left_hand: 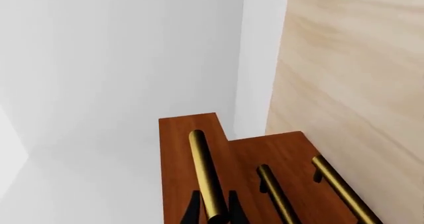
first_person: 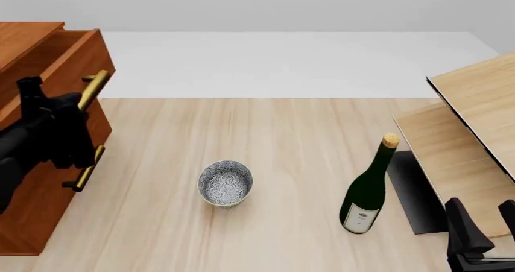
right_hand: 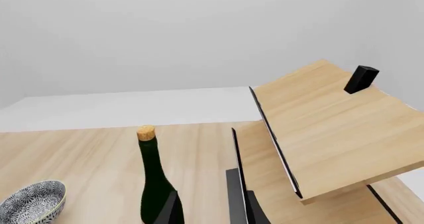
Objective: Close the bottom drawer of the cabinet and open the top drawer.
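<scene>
Open tabletop (first_person: 281,145) between bowl (first_person: 225,183) and bottle (first_person: 367,190).

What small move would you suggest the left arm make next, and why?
Probably pull the handle straight out from the cabinet, farther than it stands now. The left hand appears closed around it, and the top drawer stands well ahead of the two below. Those sit flush, so the bottom drawer looks shut already.

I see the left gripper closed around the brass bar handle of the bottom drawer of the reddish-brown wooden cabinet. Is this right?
Not quite: in the front view the left gripper is at the brass bar handle of the top drawer, not the bottom one. That drawer stands out from the reddish-brown wooden cabinet. The left wrist view shows fingers either side of the handle.
</scene>
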